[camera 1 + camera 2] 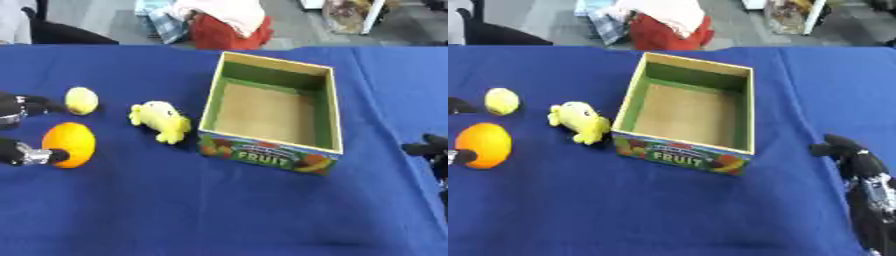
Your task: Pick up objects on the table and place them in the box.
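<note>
Blue cloth covers my bench [219, 210]. My left hand [22, 152] pinches the orange [70, 144] at the left edge, beside the lemon [81, 100] and yellow plush toy [161, 120]. Box [322, 112] sits mid-bench, empty. My right hand [859, 165] rests unclenched at the right edge.

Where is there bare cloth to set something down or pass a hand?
Free: the wide near strip in front of the box, and the cloth between the box and the right hand. The box floor is bare too. Crowded: left of the box, where toy, lemon, orange and left hand cluster.
</note>
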